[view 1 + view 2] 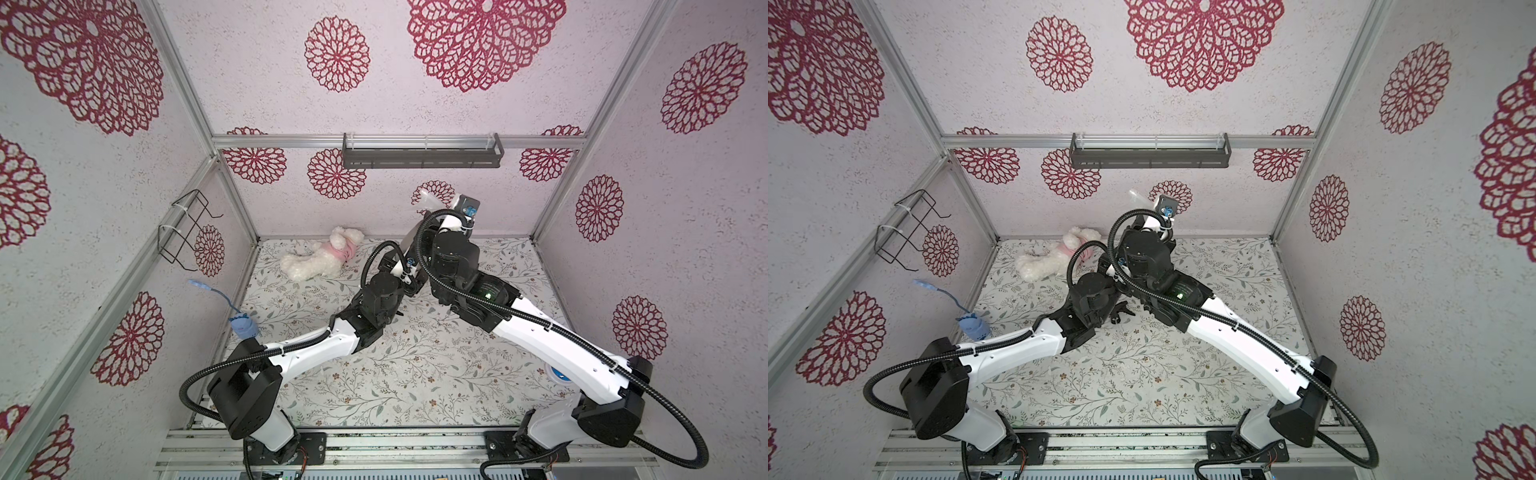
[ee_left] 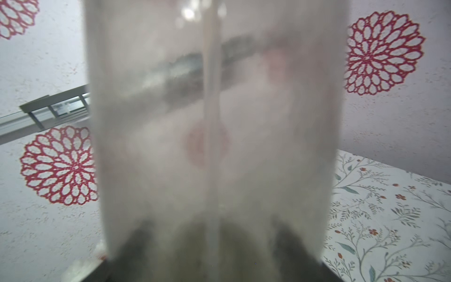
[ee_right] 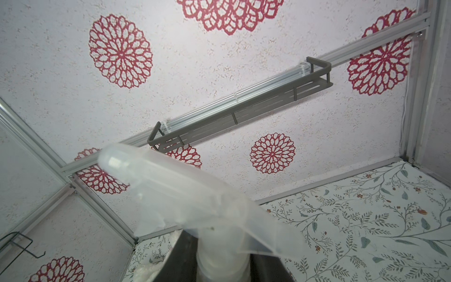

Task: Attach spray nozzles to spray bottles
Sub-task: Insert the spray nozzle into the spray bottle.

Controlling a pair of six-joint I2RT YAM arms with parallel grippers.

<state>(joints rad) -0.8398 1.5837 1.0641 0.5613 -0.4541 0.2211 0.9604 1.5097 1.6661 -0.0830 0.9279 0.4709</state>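
Fingers (image 3: pixel 185 258) around clear nozzle (image 3: pixel 170 185)

My cell is evenly bright with soft shadows; close to my wrist cameras, the translucent bottle (image 2: pixel 214 136) and clear nozzle (image 3: pixel 185 195) blur.

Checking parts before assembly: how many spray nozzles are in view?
2. The clear nozzle is held in the right gripper; a black nozzle, it seems, lies on the table beside the left arm. Others may be hidden.
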